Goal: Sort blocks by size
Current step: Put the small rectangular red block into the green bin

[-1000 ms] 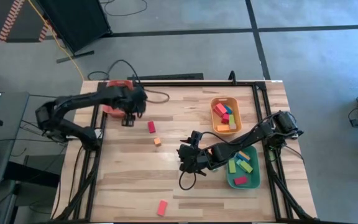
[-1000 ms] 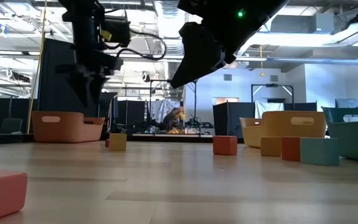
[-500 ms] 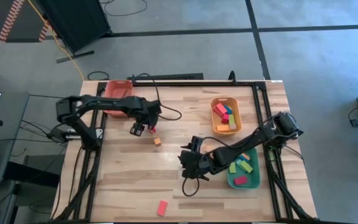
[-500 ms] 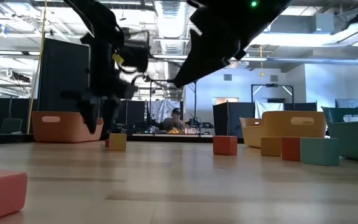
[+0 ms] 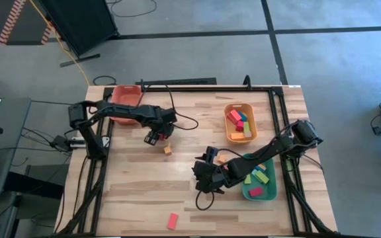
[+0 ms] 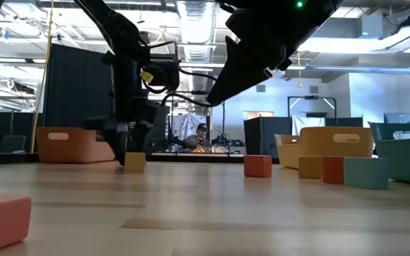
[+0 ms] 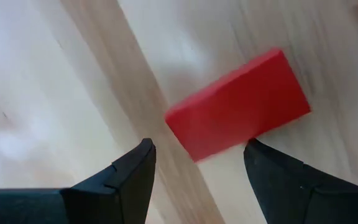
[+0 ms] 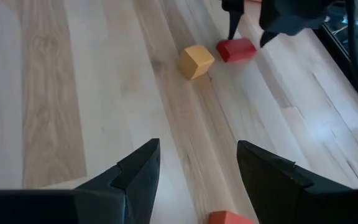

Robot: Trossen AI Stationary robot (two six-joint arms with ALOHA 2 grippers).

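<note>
Lying nearest, pink block (image 5: 172,220) by table's front edge | right gripper (image 5: 202,177) hovers mid-table, fingers wide, empty | orange cube (image 5: 167,150) beyond | left gripper (image 5: 156,137) spread over red block (image 7: 238,104), not gripping

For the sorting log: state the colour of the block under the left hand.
Red. The block shows best in the left wrist view, lying between the open left hand's fingers.

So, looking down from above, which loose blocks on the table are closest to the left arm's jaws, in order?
From the left gripper:
1. Red block, right at the open jaws.
2. Small orange cube, just beyond, toward the table's middle.
3. Orange-red block, farther off beside the right arm.
</note>
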